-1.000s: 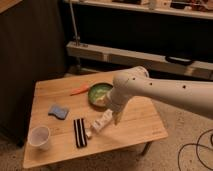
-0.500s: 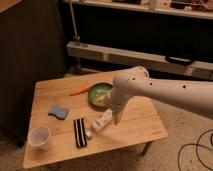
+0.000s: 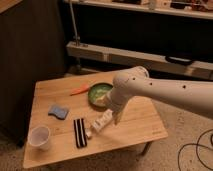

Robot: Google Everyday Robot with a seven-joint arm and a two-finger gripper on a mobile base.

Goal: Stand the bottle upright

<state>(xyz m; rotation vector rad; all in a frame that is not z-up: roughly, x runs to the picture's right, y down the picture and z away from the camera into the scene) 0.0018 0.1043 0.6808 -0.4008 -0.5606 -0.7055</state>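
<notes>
The bottle (image 3: pixel 101 121) is a small cream-white plastic bottle lying on its side near the middle of the wooden table (image 3: pixel 140 125), with its cap end pointing toward the front left. My white arm reaches in from the right. The gripper (image 3: pixel 116 115) hangs down at the bottle's right end, well above it.
A white paper cup (image 3: pixel 39 137) stands at the front left corner. A black striped packet (image 3: pixel 79 132) lies just left of the bottle. A blue sponge (image 3: pixel 58 111), an orange carrot (image 3: pixel 80 90) and a green bowl (image 3: pixel 99 94) lie further back. Metal shelving stands behind the table.
</notes>
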